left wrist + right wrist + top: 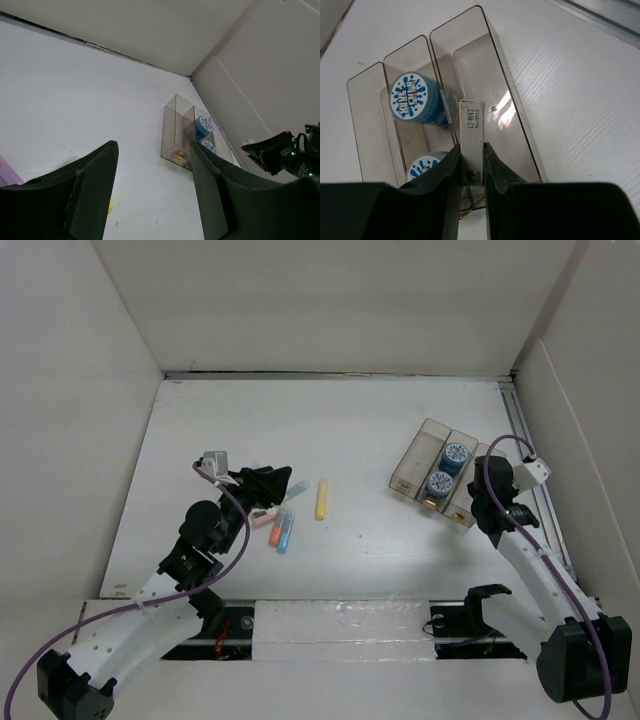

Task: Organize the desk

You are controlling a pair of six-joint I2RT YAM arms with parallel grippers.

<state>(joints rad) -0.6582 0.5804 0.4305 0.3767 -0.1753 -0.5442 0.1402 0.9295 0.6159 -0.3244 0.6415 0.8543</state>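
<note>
The white desk (330,430) holds a translucent three-compartment tray (420,453) at the right. Its middle compartment has two blue-and-white round tubs (455,456), also seen in the right wrist view (412,97). My right gripper (471,165) is shut on a small white staple box (472,125), held just above the tray (485,45), over the divider beside the tubs. My left gripper (154,165) is open and empty, high over the desk at centre left (275,483), with markers beside it.
A yellow marker (321,499), an orange marker (276,530) and a blue marker (287,530) lie near the left gripper. A small gold item (179,157) sits at the tray's near end. White walls enclose the desk; a metal rail (535,490) runs along the right.
</note>
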